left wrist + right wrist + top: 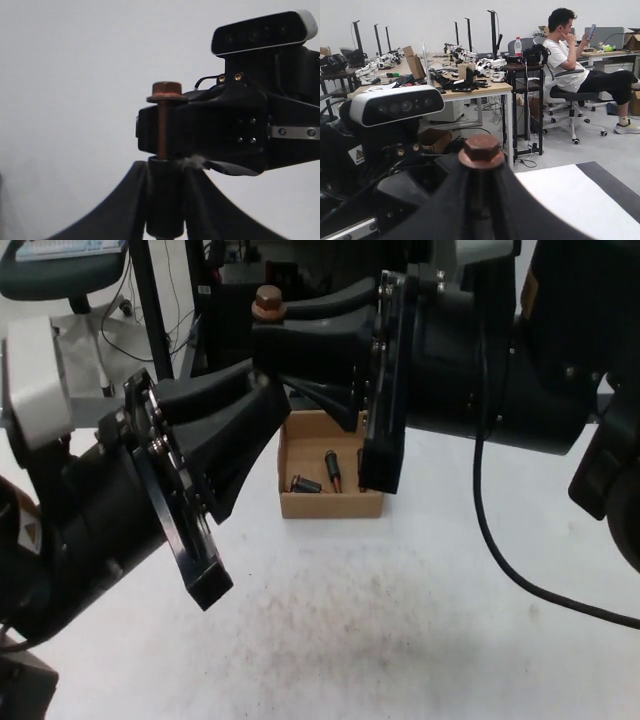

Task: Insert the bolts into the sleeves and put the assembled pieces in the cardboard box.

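Left gripper (165, 172) is clenched on the black cylindrical sleeve (165, 200). Right gripper (481, 172) grasps the copper-coloured flanged bolt (162, 125), which enters the sleeve from twelve o'clock. Judged light, rigid and smooth; hold the shank below the flange. Left wrist view reveals the joint; high view reveals the brown cardboard box (330, 505) at the centre.

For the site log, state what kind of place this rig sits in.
Most likely a robotics lab or workshop: a long wooden bench crowded with small robot arms, tall black masts standing along it, and a wheeled office chair on a bare floor.
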### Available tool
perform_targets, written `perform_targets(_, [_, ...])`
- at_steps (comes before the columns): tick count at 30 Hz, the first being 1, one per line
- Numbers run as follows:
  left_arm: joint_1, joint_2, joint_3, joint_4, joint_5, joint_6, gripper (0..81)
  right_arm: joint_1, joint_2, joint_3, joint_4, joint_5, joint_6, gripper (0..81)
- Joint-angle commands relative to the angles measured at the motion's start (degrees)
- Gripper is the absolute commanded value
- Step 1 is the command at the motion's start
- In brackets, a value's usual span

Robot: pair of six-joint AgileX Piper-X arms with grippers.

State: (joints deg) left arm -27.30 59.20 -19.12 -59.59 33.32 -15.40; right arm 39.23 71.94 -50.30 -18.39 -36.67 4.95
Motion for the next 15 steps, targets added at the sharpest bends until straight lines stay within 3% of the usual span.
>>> perform_targets(1, [-0.1, -2.3, -1.4, -5.6, 0.0, -0.7, 0.3, -0.4, 0.9, 0.8, 4.5, 2.0, -1.1, 0.9])
perform_targets(9, [-0.1, -2.3, -1.4, -1.0, -0.3, -0.3, 0.3, -0.4, 0.9, 0.8, 4.0, 2.0, -1.1, 2.0])
perform_targets(11, [-0.1, -2.3, -1.4, -0.5, -0.3, 0.5, 0.3, -0.4, 0.9, 0.8, 4.0, 2.0, -1.1, 10.3])
perform_targets(15, [-0.1, -2.3, -1.4, -0.2, -0.3, 1.5, 0.3, -0.4, 0.9, 0.8, 4.0, 2.0, -0.9, 40.9])
